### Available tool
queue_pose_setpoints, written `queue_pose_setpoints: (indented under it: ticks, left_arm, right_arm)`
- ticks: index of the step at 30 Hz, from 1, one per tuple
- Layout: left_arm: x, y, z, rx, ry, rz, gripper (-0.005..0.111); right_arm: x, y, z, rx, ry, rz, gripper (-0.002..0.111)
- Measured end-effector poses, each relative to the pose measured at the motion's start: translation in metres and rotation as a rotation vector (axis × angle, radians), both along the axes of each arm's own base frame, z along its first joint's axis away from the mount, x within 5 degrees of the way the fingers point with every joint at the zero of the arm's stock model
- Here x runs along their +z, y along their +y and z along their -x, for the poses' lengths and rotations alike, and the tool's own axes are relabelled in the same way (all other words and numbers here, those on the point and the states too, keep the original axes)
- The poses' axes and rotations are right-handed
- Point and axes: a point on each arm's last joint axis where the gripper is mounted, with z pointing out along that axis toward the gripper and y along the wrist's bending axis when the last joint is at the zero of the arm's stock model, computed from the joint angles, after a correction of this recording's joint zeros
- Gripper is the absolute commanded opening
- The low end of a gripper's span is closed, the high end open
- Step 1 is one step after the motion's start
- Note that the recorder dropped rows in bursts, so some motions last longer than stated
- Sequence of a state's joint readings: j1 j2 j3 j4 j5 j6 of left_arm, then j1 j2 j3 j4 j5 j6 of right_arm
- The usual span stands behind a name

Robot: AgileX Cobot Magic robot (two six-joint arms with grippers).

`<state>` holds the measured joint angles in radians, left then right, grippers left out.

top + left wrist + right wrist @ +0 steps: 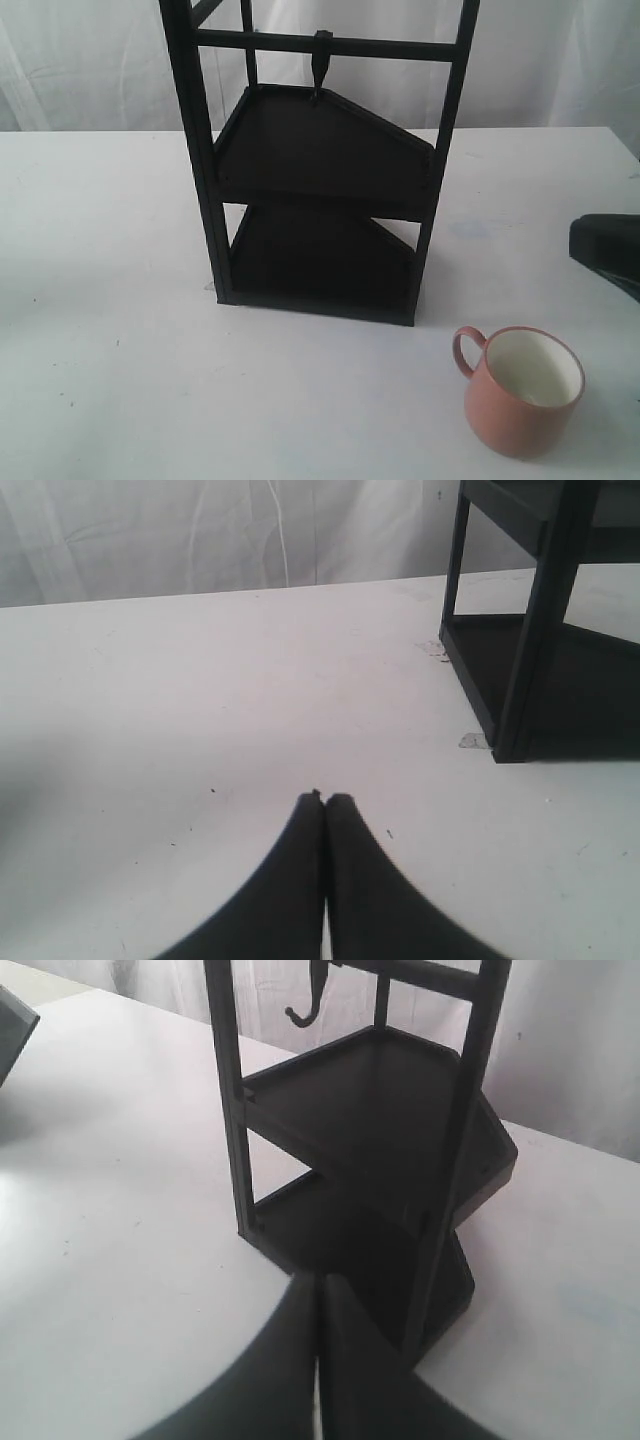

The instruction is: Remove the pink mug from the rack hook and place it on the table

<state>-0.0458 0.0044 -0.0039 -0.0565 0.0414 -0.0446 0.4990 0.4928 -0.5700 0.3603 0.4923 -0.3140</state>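
Note:
The pink mug (522, 391) stands upright on the white table (110, 300) at the front right, handle toward the rack, white inside showing. The rack hook (321, 62) hangs bare from the top crossbar of the black rack (325, 170); the right wrist view shows the hook (308, 1000) too. My left gripper (323, 800) is shut with nothing in it, raised over bare table away from the rack. My right gripper (320, 1282) is shut and empty, facing the rack (370, 1130). A dark part of the right arm (606, 250) shows at the right edge, apart from the mug.
White curtains hang behind the table. The rack has two dark shelves with nothing on them. A grey object (12, 1030) sits at the edge of the right wrist view. Small pieces of tape (474, 741) lie by the rack's foot.

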Motion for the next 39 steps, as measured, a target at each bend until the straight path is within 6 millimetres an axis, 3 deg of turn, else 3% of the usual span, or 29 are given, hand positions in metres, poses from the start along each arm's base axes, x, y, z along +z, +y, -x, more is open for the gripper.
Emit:
queue_pose_setpoints:
  ticks: [6, 39]
  left_arm:
    - [0.000, 0.000, 0.000, 0.000, 0.000, 0.000, 0.000]
    - [0.000, 0.000, 0.000, 0.000, 0.000, 0.000, 0.000]
  right_arm:
    - [-0.018, 0.000, -0.001, -0.011, 0.023, 0.007, 0.000]
    - [-0.016, -0.001, -0.001, -0.024, 0.015, -0.006, 0.000]
